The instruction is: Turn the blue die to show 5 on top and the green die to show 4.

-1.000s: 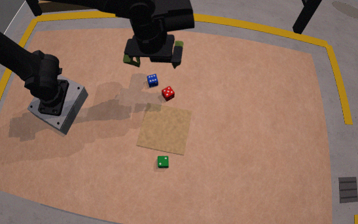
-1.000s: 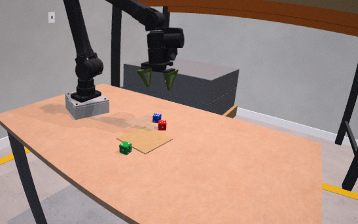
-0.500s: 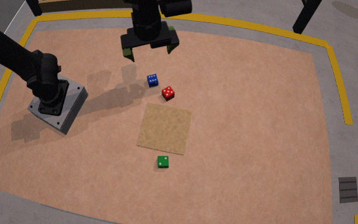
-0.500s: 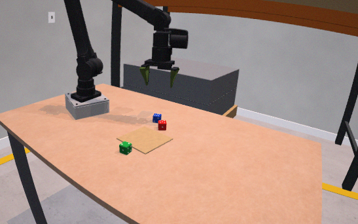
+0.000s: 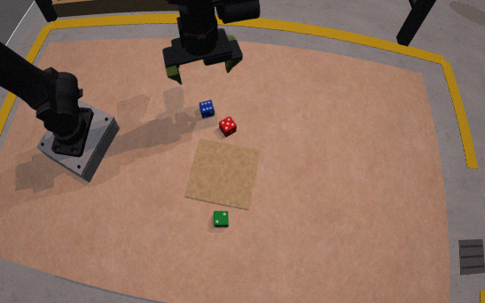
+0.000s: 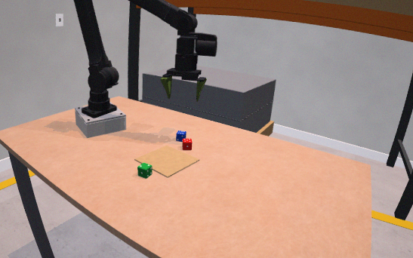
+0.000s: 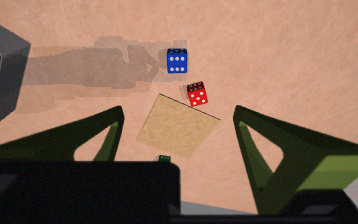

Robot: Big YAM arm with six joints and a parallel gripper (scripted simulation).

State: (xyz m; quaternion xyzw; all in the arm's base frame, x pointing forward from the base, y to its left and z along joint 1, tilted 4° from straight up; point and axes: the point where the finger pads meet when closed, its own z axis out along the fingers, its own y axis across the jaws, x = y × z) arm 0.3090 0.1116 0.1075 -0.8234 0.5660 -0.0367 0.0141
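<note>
The blue die [image 5: 207,108] [image 6: 181,136] [image 7: 177,61] lies flat on the table behind the mat, with 6 on top. The red die [image 5: 227,126] [image 6: 187,144] [image 7: 197,94] lies between it and the mat, off the mat, with 5 on top. The green die [image 5: 221,219] [image 6: 145,170] [image 7: 164,159] lies off the mat's near edge, with 2 on top; the gripper body partly hides it in the wrist view. The tan mat [image 5: 222,174] [image 6: 167,160] [image 7: 177,127] lies flat and bare. My gripper [image 5: 204,77] [image 6: 183,99] [image 7: 178,111] is open and empty, high above the table, fingers pointing down.
The arm's grey base block [image 5: 102,148] [image 6: 101,127] [image 7: 17,75] stands at the left of the table. A dark grey box [image 6: 211,94] stands behind the table, off it. The red and blue dice are close together with a small gap.
</note>
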